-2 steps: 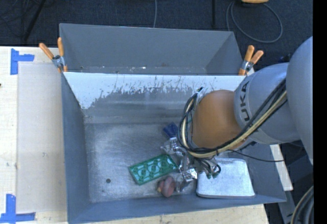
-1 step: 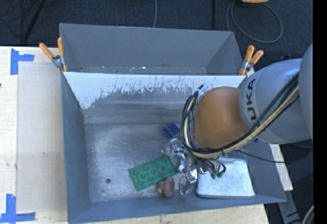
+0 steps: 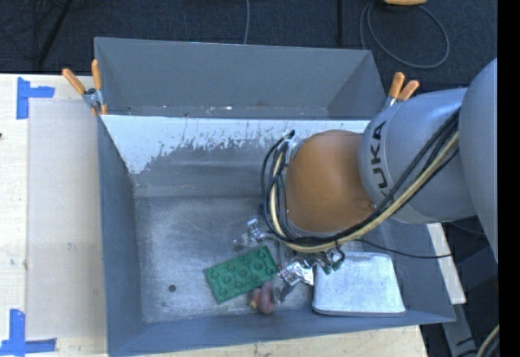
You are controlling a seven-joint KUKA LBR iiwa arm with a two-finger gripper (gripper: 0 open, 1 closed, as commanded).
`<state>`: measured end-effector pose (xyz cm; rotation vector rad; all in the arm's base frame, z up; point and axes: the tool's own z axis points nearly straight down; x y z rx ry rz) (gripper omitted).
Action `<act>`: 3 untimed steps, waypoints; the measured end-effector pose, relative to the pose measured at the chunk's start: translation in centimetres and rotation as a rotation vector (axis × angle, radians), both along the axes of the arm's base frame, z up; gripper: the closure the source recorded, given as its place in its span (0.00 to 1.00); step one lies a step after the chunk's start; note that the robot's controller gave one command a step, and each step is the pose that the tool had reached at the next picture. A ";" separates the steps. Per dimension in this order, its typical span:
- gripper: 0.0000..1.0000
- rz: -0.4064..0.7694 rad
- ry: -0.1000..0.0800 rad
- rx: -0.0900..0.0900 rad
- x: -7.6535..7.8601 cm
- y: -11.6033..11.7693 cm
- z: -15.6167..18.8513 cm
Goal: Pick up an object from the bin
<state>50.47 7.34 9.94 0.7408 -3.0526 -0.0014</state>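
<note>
Camera view, lower middle of the frame: the gripper (image 3: 280, 262) hangs low inside the grey metal bin (image 3: 183, 213), close above the bin's floor. Its metal parts show just under the rounded orange cover (image 3: 325, 180) on the wrist. That cover hides much of the gripper from above, so I cannot tell whether it is apart or together, nor whether anything is clamped in it.

A flat green plastic plate with rows of studs (image 3: 241, 272) lies on the floor in the lower middle of the frame, turned at a slant, its right end higher in the picture than its left. The gripper is over that upper right end of the green plate. Whether it touches the plate cannot be made out.

A small brownish-pink lump (image 3: 264, 298) lies just below the plate's right end, near the bin's front wall. Its shape is too small to tell. To the right of it, in the lower right corner of the bin, lies a pale grey-white rectangular pad (image 3: 359, 289), flat on the floor and just beside the gripper.

Black and yellow cables (image 3: 275, 185) loop round the left side of the orange cover. The grey arm (image 3: 431, 156) comes in from the right edge of the frame, over the bin's right rim.
</note>
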 end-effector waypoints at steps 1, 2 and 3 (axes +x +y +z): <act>0.00 0.120 0.023 -0.003 1.7 1.0 -2.7; 0.00 0.118 0.019 -0.004 1.5 1.0 -2.5; 1.00 0.119 0.015 -0.002 1.6 1.0 -2.4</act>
